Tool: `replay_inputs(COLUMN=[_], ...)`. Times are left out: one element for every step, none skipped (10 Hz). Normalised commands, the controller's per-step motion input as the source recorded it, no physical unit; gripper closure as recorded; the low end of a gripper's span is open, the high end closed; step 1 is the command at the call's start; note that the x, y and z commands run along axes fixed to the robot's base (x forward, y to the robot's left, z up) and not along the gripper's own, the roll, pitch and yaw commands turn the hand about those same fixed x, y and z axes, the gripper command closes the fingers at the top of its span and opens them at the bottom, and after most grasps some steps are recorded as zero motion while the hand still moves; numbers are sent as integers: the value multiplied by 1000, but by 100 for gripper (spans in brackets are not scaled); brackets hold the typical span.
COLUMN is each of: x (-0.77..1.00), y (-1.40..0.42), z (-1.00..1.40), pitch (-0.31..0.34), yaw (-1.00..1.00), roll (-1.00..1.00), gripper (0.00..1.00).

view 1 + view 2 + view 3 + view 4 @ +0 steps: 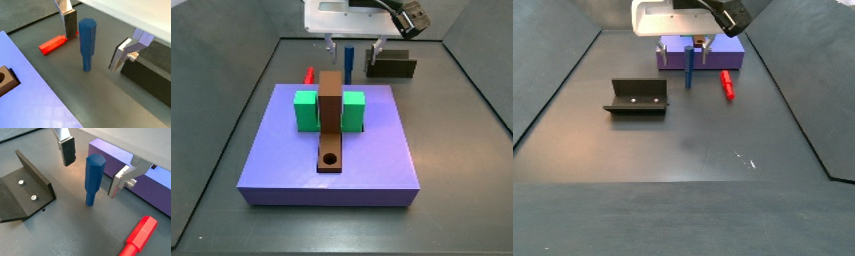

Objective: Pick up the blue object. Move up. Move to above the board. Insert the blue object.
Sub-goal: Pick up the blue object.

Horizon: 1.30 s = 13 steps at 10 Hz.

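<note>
Wrist view alone: hand [91, 170] astride blue object [93, 178].

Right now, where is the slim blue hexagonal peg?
The slim blue hexagonal peg stands upright on the floor between the open gripper fingers, untouched, with the red peg lying nearby and the purple board just beyond.

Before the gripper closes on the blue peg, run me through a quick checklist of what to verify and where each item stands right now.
1. Blue object stands upright on the floor: ok.
2. Gripper open, fingers either side of it: ok.
3. Finger pads not touching it yet: ok.
4. Red peg lies clear of the fingers: ok.
5. Fixture stands aside: ok.
6. Board slot free for insertion: cannot tell.
</note>
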Motion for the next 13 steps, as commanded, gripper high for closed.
replay_inputs(x=[0,0,0,0,0,0,0,0,0,0,0,0,0], y=[0,0,0,0,0,0,0,0,0,0,0,0,0], z=[0,0,0,0,0,0,0,0,0,0,0,0,0], pitch=[0,0,0,0,0,0,0,0,0,0,0,0,0], yaw=[0,0,0,0,0,0,0,0,0,0,0,0,0], roll=[0,0,0,0,0,0,0,0,0,0,0,0,0], gripper=[0,100,100,100,100,100,100,100,100,100,100,100,100])
